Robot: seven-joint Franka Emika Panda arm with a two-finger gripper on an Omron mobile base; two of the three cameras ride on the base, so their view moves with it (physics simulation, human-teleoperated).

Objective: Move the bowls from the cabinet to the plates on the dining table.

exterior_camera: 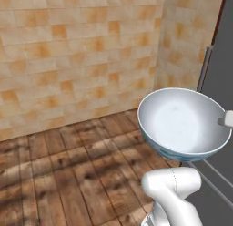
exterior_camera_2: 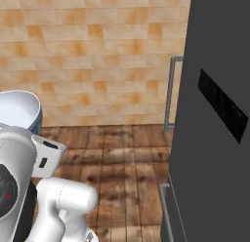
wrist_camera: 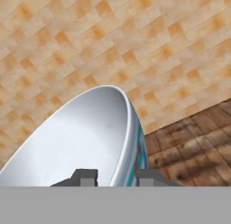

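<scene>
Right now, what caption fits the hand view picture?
Gripper pinching the grey-white bowl by its rim, tiled wall behind.

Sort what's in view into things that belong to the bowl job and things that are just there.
Job:
- glossy grey-white round bowl with bluish patterned outside
- gripper, its fingers clamped on the bowl's rim

Just there:
- tan tiled wall
- brown wooden plank floor
- tall dark grey appliance

No readable text, labels, brands, numbers or signs for you to log. Checked bowl (exterior_camera: 184, 122), tiled wall (exterior_camera: 77, 52), dark appliance front (exterior_camera_2: 215, 138) with black panel (exterior_camera_2: 222, 105): all unmarked.
</scene>
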